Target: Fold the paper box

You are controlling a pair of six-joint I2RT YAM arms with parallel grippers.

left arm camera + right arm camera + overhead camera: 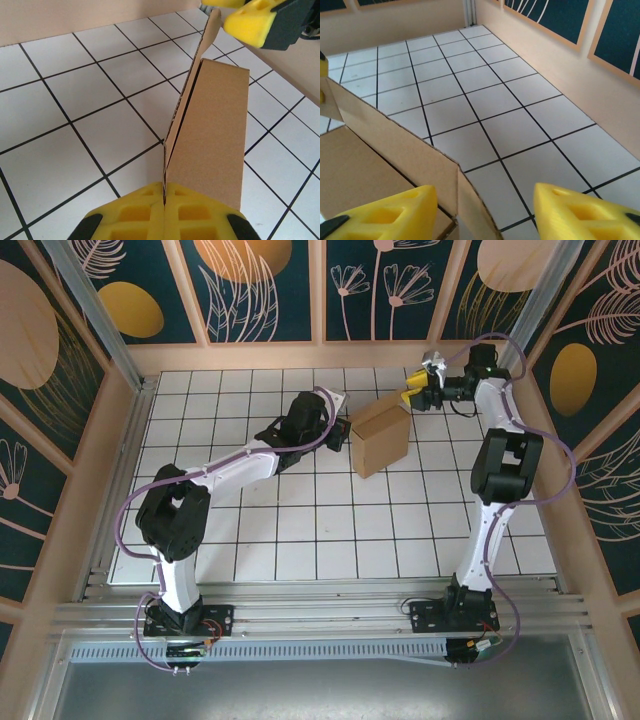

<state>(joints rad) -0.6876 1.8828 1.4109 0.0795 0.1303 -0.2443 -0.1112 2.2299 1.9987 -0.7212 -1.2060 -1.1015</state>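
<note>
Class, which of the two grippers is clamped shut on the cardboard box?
The left gripper: it pinches the paper box, while the right gripper gapes open.

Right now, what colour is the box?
The box is plain brown, unmarked; best seen in the left wrist view.

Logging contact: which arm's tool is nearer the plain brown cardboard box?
Left. The left tool is shut on an edge of the brown cardboard box; the right tool is open around its far top edge, not clamping.
</note>
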